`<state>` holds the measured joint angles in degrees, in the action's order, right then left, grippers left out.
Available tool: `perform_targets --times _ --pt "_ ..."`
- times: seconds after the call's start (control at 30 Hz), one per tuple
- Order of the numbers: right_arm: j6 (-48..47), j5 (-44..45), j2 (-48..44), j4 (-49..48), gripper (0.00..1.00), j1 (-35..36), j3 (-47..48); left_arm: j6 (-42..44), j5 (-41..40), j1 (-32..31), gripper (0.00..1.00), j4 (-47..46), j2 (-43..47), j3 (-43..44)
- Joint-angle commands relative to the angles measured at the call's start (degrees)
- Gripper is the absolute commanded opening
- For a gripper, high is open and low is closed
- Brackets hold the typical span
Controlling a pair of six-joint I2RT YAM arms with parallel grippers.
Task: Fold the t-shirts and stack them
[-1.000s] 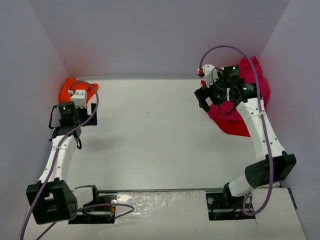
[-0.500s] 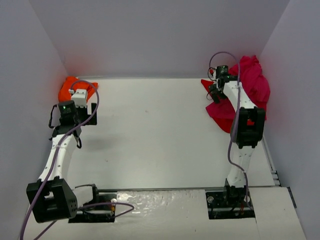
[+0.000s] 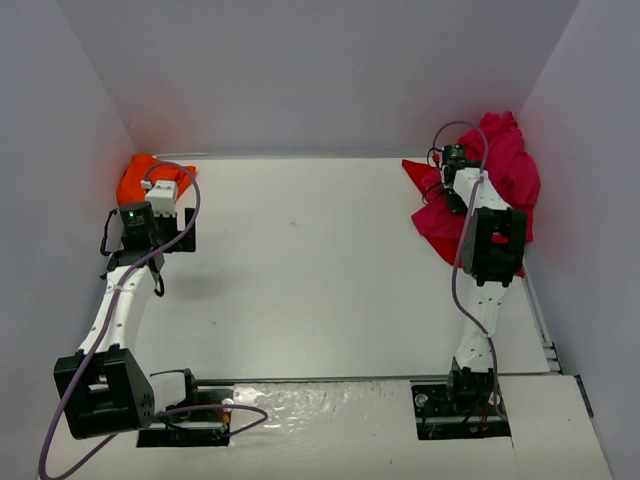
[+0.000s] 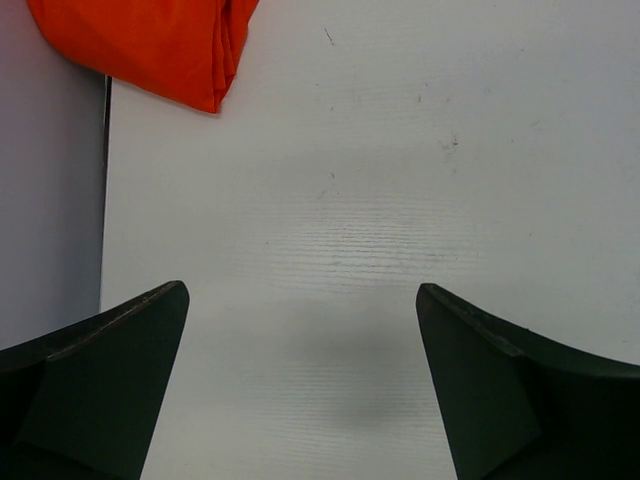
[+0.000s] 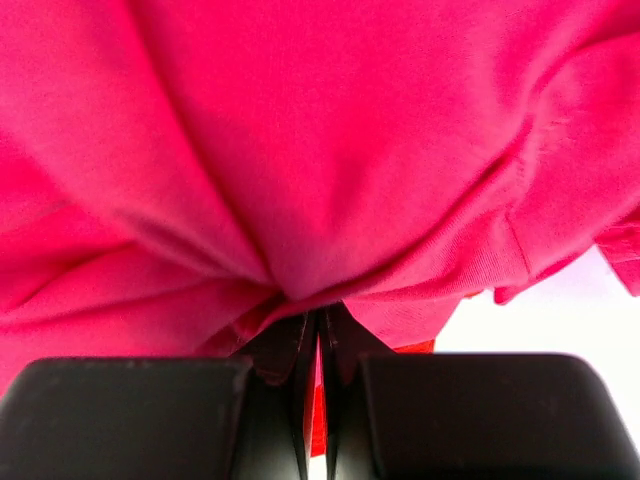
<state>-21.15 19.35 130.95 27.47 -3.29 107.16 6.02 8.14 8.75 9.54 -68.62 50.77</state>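
Observation:
A heap of magenta-crimson t-shirts lies in the far right corner, with a flatter crimson one spread at its near side. My right gripper reaches into the heap. In the right wrist view it is shut on a fold of the magenta t-shirt, and a strip of brighter red cloth shows between the fingers. An orange t-shirt lies bunched in the far left corner. My left gripper hovers just in front of it, open over bare table, with the orange t-shirt ahead to its left.
Lavender walls enclose the white table on the left, back and right. The left wall runs close beside my left gripper. Both arm bases and their purple cables sit along the near edge.
The right arm has stretched out towards the far right corner. Its gripper has gone into the magenta heap and shut on cloth. The left arm has stayed put.

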Motion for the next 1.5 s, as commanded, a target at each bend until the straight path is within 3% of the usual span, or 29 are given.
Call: perform_targets --times 0.0,0.03,0.1,0.13,0.23,0.37,0.53,0.6,0.63,0.7,0.73,0.77,0.93,1.23,1.37,1.47 --pt "-0.5 -2.2 -7.9 -0.5 0.00 0.4 3.3 0.6 1.0 0.4 0.97 -3.7 0.4 1.0" --pt "-1.0 -2.8 -8.5 -0.5 0.02 0.4 3.1 0.5 1.0 0.4 0.97 -3.7 0.2 1.0" --pt "-1.2 -3.1 -9.1 -0.4 0.37 0.4 2.7 0.5 1.1 0.4 0.97 -3.8 0.2 1.0" --pt "-1.2 -3.7 -9.4 -0.3 0.60 0.4 2.3 0.6 1.2 0.4 0.97 -3.9 0.2 0.9" --pt "-1.1 -4.4 -8.9 -0.2 1.00 0.4 1.5 0.5 1.4 0.3 0.97 -3.9 0.2 0.8" --pt "-0.6 -4.8 -4.1 1.1 1.00 0.3 3.6 0.5 1.7 0.4 0.97 -3.7 0.1 0.8" --pt "-0.3 -7.3 1.7 3.8 0.98 0.1 6.3 0.7 1.4 0.4 0.97 -3.6 0.5 0.6" --pt "-0.2 -8.8 3.3 4.3 0.89 -0.2 7.0 0.8 1.4 0.4 0.97 -3.6 0.4 0.6" --pt "-0.3 -9.3 3.7 4.7 0.70 -0.3 7.1 0.8 1.4 0.4 0.97 -3.6 0.4 0.6" --pt "-0.6 -10.1 4.3 4.9 0.19 -0.4 7.2 0.9 1.3 0.4 0.97 -3.5 0.3 0.6" --pt "-0.4 -10.1 4.4 5.0 0.04 -0.4 7.1 1.0 1.2 0.4 0.97 -3.5 0.2 0.7" --pt "-0.2 -10.0 4.3 5.0 0.00 -0.4 7.1 1.0 1.2 0.4 0.97 -3.5 0.2 0.7" --pt "-1.1 -11.1 -1.0 4.8 0.00 -0.5 5.6 1.0 1.3 0.4 0.97 -3.6 0.6 0.5" --pt "-1.0 -14.7 -25.9 1.8 0.01 -1.0 11.3 0.7 2.7 0.4 0.97 -3.4 0.5 0.5" --pt "-1.2 -17.7 -37.1 -7.1 0.00 -0.8 6.4 0.6 2.8 0.3 0.97 -3.3 0.6 0.7" --pt "-0.2 -13.9 -40.2 -11.9 0.00 -1.0 3.6 0.6 2.9 0.4 0.97 -3.1 0.8 0.7"
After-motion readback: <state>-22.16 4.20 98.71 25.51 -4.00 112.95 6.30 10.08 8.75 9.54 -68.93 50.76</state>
